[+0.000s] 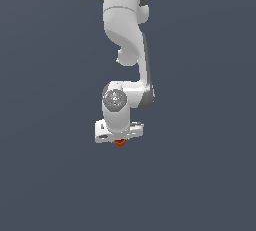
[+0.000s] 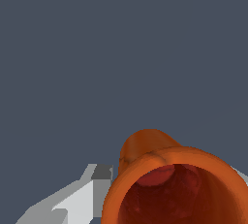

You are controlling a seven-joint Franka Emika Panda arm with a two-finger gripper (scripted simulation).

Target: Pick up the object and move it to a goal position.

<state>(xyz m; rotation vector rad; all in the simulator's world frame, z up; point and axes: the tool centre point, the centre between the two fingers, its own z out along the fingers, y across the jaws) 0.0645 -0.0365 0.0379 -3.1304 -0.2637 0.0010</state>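
The object is a tiny orange-red cup that peeks out just under the white hand of my gripper in the exterior view. In the wrist view the object fills the lower right of the frame close to the camera, its dark hollow mouth facing the lens. It sits between the two grey-white fingers of my gripper, one on each side of it. The jaws are closed against its sides. The fingertips are hidden in the exterior view.
Only a plain dark blue-grey surface shows around the arm in both views. The white arm comes down from the top of the exterior view.
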